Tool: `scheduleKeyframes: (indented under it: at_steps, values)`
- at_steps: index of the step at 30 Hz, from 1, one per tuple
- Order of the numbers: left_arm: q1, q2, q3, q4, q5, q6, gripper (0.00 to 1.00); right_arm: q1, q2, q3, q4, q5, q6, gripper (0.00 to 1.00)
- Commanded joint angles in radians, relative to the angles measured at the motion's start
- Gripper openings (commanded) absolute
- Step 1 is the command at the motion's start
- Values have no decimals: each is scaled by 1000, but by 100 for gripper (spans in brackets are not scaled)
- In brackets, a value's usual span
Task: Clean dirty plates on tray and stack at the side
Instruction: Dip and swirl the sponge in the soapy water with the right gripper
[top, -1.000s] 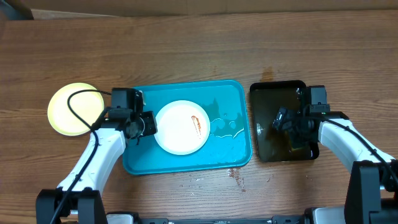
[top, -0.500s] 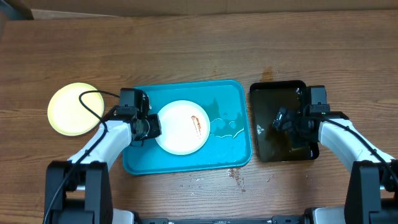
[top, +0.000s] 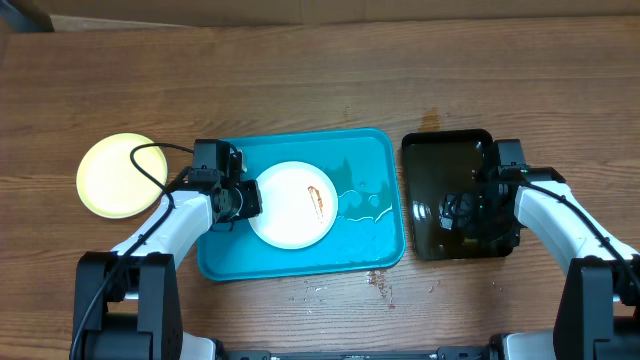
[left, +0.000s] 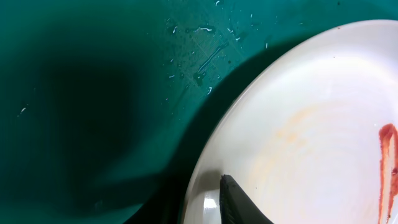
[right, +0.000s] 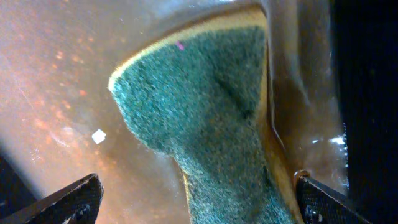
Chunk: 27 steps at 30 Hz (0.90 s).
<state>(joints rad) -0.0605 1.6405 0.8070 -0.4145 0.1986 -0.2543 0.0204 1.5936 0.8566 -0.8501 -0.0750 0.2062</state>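
A white plate (top: 292, 204) lies flat in the middle of the turquoise tray (top: 370, 240), a reddish-brown smear right of its centre. Water beads wet the tray floor beside it. A pale yellow-green plate (top: 118, 174) rests on the table (top: 300, 80), left of the tray, seemingly clean.
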Motion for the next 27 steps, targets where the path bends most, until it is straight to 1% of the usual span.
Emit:
scheduleKeyframes:
  at_steps: [1, 3, 4, 5, 8, 9, 11, 12, 13, 14, 15, 16, 17, 18, 19, 20, 21, 22, 23, 24, 25, 26, 27]
  values:
    - [-5, 26, 0, -3, 13, 15, 25, 0, 7, -25, 45, -44, 14, 83]
    - [-5, 26, 0, -3, 12, 15, 25, 2, 7, -35, 62, -70, 14, 52]
    - [-5, 26, 0, -3, 12, 15, 25, 2, 7, -35, 58, -85, 14, 43]
    - [-5, 26, 0, -3, 12, 15, 25, 3, 7, -35, 53, -90, 14, 41]
    - [-5, 26, 0, -4, 10, 15, 25, 8, 7, -35, 19, -83, 14, 42]
    - [-5, 26, 0, -4, 10, 15, 25, 7, 7, -35, 14, -82, 14, 40]
    - [-5, 26, 0, -4, 10, 15, 26, 7, 7, -35, 18, -82, 14, 19]
    - [-5, 26, 0, -5, 10, 15, 26, 7, 8, -35, 22, -83, 14, 17]
    - [-5, 26, 0, -5, 10, 15, 27, 7, 7, -35, 22, -83, 14, 17]
    - [-5, 26, 0, -5, 10, 15, 29, 7, 7, -35, 21, -83, 14, 21]
    - [-5, 26, 0, -5, 10, 15, 31, 7, 7, -35, 19, -84, 14, 46]
    - [-5, 26, 0, -7, 10, 15, 31, 7, 7, -35, 16, -83, 13, 49]
    - [-5, 26, 0, -8, 8, 15, 31, 7, 7, -35, 14, -83, 11, 47]
    - [-5, 26, 0, -11, 8, 16, 31, 7, 7, -35, 14, -83, 9, 40]
    - [-5, 26, 0, -11, 8, 16, 30, 7, 7, -35, 14, -83, 10, 25]
    - [-5, 26, 0, -12, 8, 16, 30, 7, 7, -35, 14, -83, 10, 14]
    - [-5, 26, 0, -12, 8, 16, 31, 7, 7, -35, 14, -83, 10, 13]
    - [-5, 26, 0, -13, 8, 15, 31, 7, 7, -35, 17, -83, 10, 14]
    - [-5, 26, 0, -15, 8, 16, 31, 7, 7, -35, 35, -81, 9, 42]
    - [-5, 26, 0, -15, 8, 15, 31, 7, 8, -35, 57, -76, 9, 56]
    - [-5, 26, 0, -15, 8, 15, 32, 6, 7, -35, 85, -74, 4, 65]
    - [-5, 26, 0, -15, 8, 15, 33, 6, 8, -35, 114, -72, 2, 69]
    - [-5, 26, 0, -15, 8, 16, 34, 6, 7, -35, 141, -72, 3, 70]
